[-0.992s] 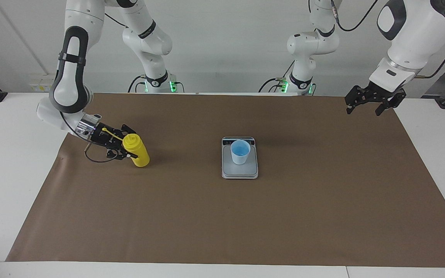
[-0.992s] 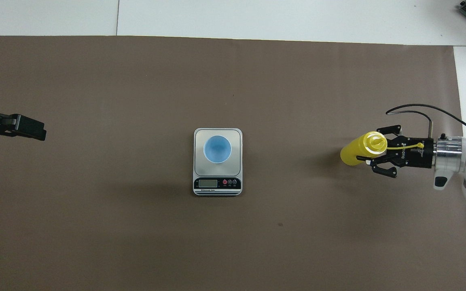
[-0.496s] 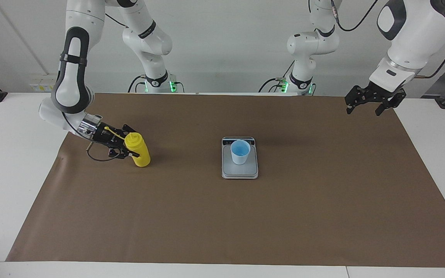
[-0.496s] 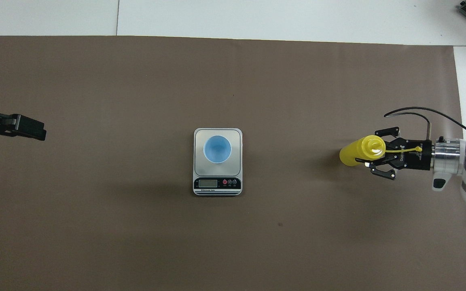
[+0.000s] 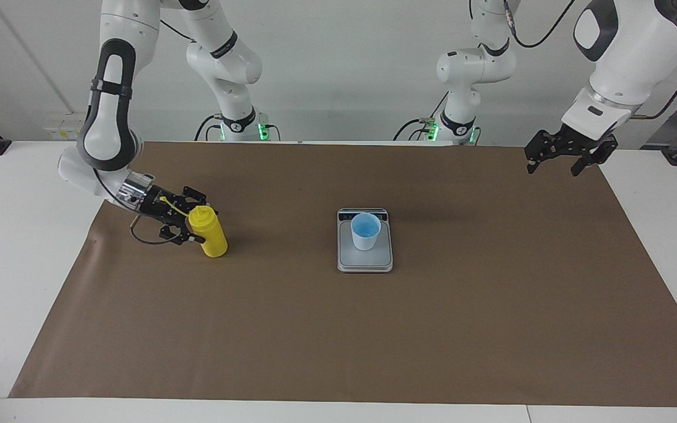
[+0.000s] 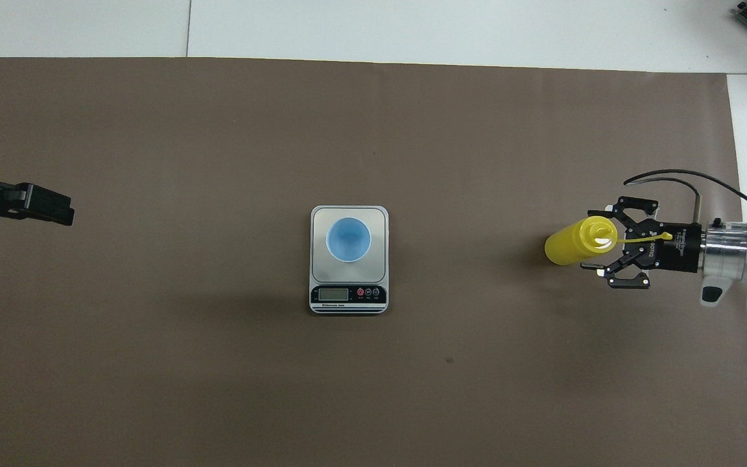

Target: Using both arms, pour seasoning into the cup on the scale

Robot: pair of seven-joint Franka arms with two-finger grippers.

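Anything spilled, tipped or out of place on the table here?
No spill shows. The yellow bottle stands upright on the brown mat, its cap strap draped onto the open right gripper. The cup stands upright on the scale.

No lettering can be made out; the scale point(image 6: 349, 259) carries a small print line under its display, too fine to read; white marking on the right tool point(image 6: 597, 253) is likewise illegible.
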